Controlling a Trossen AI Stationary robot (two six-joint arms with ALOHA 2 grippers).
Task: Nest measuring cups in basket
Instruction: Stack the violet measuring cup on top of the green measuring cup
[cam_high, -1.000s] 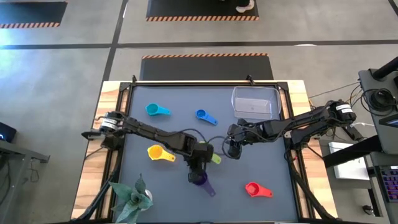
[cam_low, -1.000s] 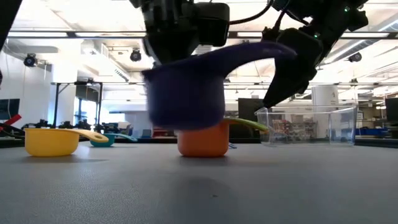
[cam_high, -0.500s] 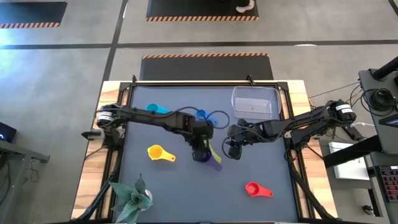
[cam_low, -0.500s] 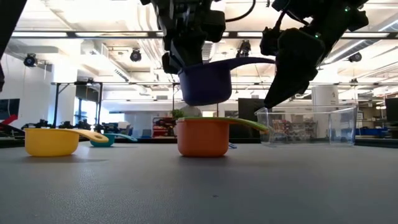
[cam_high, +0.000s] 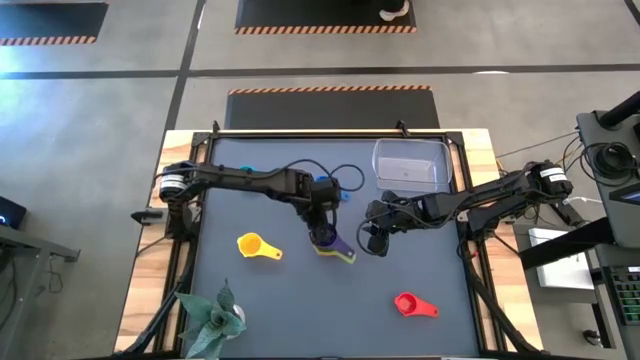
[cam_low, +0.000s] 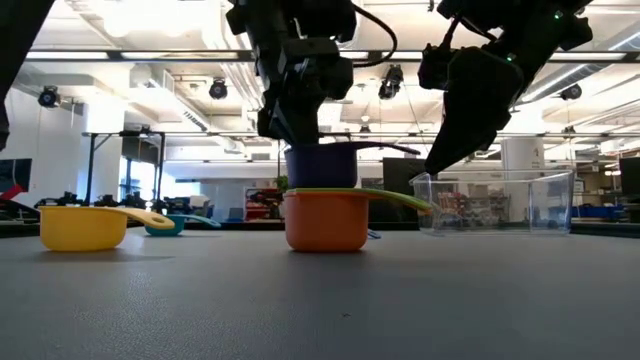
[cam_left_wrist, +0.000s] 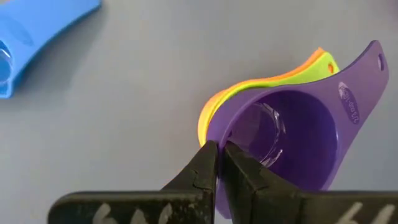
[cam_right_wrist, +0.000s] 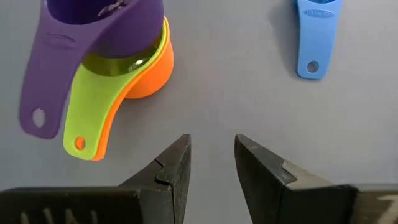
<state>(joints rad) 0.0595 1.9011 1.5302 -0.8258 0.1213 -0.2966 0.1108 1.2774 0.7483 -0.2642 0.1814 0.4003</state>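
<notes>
Pinching the rim of the purple cup, the left gripper holds it at centre frame, just above the green cup nested in the orange one. Right gripper hangs just right of the stack, fingers narrowly parted and empty, with the clear basket upper right.
</notes>
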